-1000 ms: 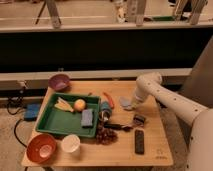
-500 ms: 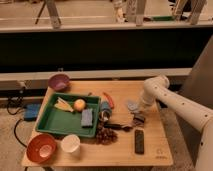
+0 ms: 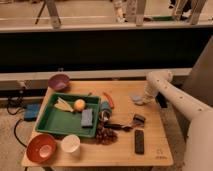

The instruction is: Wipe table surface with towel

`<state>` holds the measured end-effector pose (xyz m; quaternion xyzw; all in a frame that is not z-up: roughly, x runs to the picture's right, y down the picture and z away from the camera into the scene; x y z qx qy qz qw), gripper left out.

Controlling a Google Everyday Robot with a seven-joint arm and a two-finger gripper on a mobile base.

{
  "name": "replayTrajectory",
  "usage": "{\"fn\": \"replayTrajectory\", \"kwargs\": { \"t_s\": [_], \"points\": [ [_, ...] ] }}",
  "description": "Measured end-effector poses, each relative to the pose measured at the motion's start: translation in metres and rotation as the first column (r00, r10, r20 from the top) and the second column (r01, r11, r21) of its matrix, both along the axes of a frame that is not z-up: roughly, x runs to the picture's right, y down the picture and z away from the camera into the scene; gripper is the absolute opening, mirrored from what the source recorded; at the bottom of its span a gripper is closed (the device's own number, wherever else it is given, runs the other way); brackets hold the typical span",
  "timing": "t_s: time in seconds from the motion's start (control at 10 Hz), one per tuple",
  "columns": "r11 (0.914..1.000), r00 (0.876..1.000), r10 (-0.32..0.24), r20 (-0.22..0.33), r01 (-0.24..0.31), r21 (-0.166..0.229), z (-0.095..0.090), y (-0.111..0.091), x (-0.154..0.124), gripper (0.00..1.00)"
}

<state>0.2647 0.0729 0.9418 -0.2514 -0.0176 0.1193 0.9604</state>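
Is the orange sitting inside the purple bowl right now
No, the orange lies in the green tray, while the purple bowl stands apart behind it; the gripper is at the table's right side.

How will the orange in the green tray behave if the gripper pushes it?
The orange is round, so it would probably roll, though the green tray rim should stop it. It looks firm, not fragile. The gripper is far right, near the towel.

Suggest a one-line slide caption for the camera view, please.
Gripper meets a pale towel at the wooden table's right side, beside a green tray and scattered items.
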Motion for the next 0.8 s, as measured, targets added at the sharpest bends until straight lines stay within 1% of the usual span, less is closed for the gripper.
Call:
{"fn": "replayTrajectory", "kwargs": {
  "t_s": [0.1,0.2,0.3,0.4,0.6,0.7,0.8],
  "points": [
    [1.0,1.0,0.001,0.003,-0.001,0.008,0.005,-0.007,-0.003,0.08],
    [0.9999,1.0,-0.006,0.015,0.006,0.015,0.012,-0.016,-0.015,0.08],
    [0.9997,0.999,-0.021,0.028,0.021,0.016,0.016,-0.019,-0.031,0.08],
    [0.9992,0.998,-0.036,0.042,0.036,0.016,0.021,-0.02,-0.048,0.08],
    [0.9977,0.995,-0.067,0.071,0.066,0.013,0.027,-0.019,-0.076,0.08],
    [0.9964,0.993,-0.084,0.086,0.084,0.015,0.028,-0.018,-0.083,0.08],
    [0.9952,0.991,-0.098,0.096,0.097,0.016,0.024,-0.016,-0.085,0.08]
  ]
}}
